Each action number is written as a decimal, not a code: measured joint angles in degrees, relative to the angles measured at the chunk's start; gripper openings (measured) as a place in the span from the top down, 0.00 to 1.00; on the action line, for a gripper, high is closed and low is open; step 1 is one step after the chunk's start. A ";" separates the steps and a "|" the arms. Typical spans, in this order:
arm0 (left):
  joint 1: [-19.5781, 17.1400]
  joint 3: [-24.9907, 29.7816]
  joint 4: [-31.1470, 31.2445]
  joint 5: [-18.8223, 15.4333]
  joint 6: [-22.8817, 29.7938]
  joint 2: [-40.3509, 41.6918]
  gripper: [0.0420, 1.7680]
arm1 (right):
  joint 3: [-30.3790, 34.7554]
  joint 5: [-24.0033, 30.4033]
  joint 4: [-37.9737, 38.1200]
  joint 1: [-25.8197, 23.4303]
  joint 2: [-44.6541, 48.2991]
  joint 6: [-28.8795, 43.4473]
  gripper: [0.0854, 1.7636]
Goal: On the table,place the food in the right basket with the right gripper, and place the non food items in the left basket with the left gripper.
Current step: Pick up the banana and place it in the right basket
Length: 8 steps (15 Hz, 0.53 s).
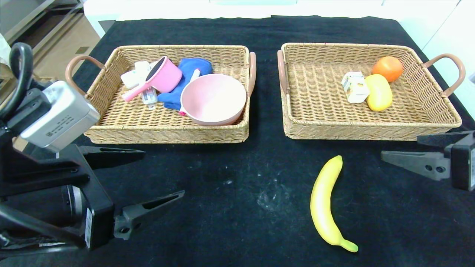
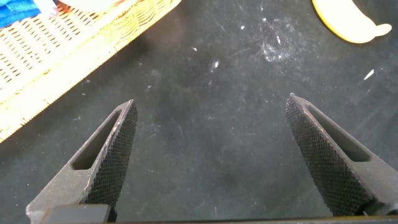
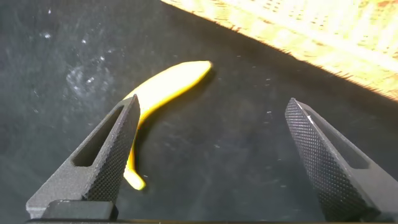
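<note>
Table (image 1: 237,207) under black cloth, bearing two wicker baskets side by side. Left basket (image 1: 111,129) contains a pink bowl (image 1: 213,98), a pink pot (image 1: 161,77), a blue cloth (image 1: 189,68) and small white items (image 1: 134,76). Right basket (image 1: 315,129) contains an orange (image 1: 387,68), a yellow fruit (image 1: 378,92) and a small white carton (image 1: 354,87). Banana (image 1: 324,205) lies on the cloth in front of the right basket, outside both baskets. Left pincer (image 1: 161,174), near the left basket's front edge, stands wide open, holding and touching nothing. Right pincer (image 3: 211,155), just right of the banana, stands wide open above the cloth, empty; the banana lies beside one finger (image 3: 102,158), contact not discernible.
</note>
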<state>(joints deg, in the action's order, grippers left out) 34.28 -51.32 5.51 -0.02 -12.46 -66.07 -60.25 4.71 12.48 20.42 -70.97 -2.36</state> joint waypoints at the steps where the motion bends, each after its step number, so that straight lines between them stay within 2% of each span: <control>1: 0.00 0.00 0.09 -0.05 -0.02 0.17 0.03 | -0.09 -1.73 0.16 1.88 -0.46 1.11 0.03; 3: 0.00 0.00 0.13 -0.05 0.01 0.39 0.03 | -0.28 -6.19 0.49 6.29 -1.51 3.40 0.03; 6: 0.02 0.00 0.33 -0.05 0.01 0.45 0.03 | -0.33 -15.79 0.71 14.14 -4.22 9.01 0.03; 8: 0.06 0.00 0.39 -0.07 0.01 0.52 0.03 | -0.30 -19.14 0.77 17.97 -6.56 12.51 0.03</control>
<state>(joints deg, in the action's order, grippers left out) 34.34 -51.32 5.90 -0.10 -12.45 -65.55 -60.55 -14.43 13.25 38.39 -77.53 10.14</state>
